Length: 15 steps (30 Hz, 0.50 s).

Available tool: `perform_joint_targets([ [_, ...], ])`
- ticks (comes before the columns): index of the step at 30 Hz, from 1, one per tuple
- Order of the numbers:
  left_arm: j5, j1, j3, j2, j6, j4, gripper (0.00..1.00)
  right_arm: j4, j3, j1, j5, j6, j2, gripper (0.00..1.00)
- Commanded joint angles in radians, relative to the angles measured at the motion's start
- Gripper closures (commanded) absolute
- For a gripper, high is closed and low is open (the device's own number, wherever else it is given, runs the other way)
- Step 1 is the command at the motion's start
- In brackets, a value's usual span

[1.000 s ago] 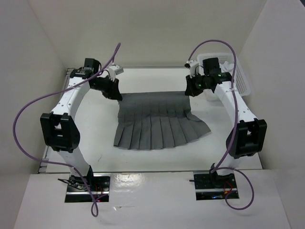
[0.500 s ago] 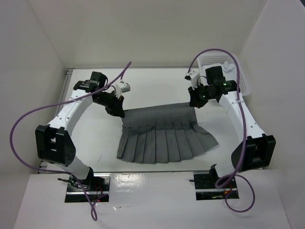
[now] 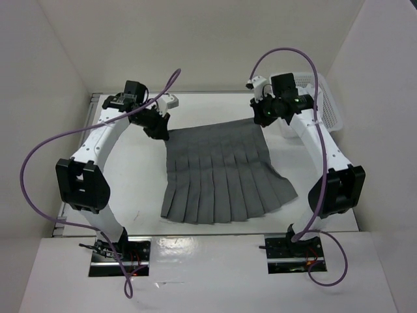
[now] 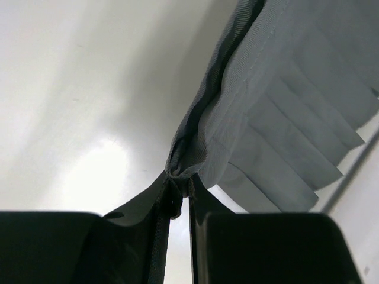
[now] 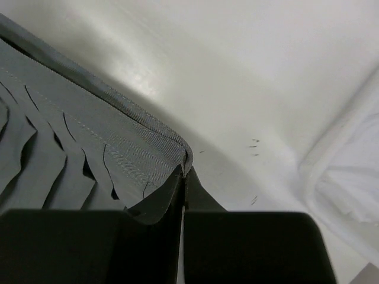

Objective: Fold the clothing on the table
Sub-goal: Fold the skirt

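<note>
**Skirt (image 3: 221, 173) drawn out long**

I've pulled the waistband (image 3: 210, 130) back toward the far side, with the left pincer (image 4: 179, 192) and the right pincer (image 5: 183, 171) each pinching a corner. The skirt lies longer on the tabletop (image 3: 130, 186), smooth enough, I judge, to fold.

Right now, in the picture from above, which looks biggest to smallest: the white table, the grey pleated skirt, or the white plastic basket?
1. flat white table: biggest.
2. dark grey pleated skirt: middle.
3. white plastic lattice basket: smallest, though the right arm hides part.
</note>
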Motion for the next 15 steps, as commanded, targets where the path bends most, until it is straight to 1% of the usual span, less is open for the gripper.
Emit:
perform_joint_targets([
  [1,-0.077,0.028,0.105,0.036,-0.019,0.005,0.95,0.099,0.132,0.01,0.164,0.017,0.042,1.0],
  [4,-0.087,0.028,0.187,0.048,-0.039,0.024,0.95,0.12,0.202,0.036,0.203,0.018,0.086,1.0],
  [6,-0.117,0.028,0.23,0.069,-0.039,0.037,0.95,0.12,0.239,0.046,0.221,0.018,0.106,1.0],
  [10,-0.151,0.028,0.274,0.082,-0.039,0.048,0.95,0.138,0.251,0.047,0.264,0.018,0.119,1.0],
  [11,-0.134,0.028,0.285,0.082,-0.039,0.048,0.95,0.138,0.251,0.047,0.264,0.018,0.119,1.0],
  [13,-0.108,0.028,0.276,0.082,-0.039,0.027,0.95,0.138,0.224,0.056,0.264,0.008,0.107,1.0],
  [15,-0.099,0.016,0.21,0.048,-0.014,0.018,0.95,0.138,0.155,0.056,0.264,-0.019,0.055,1.0],
])
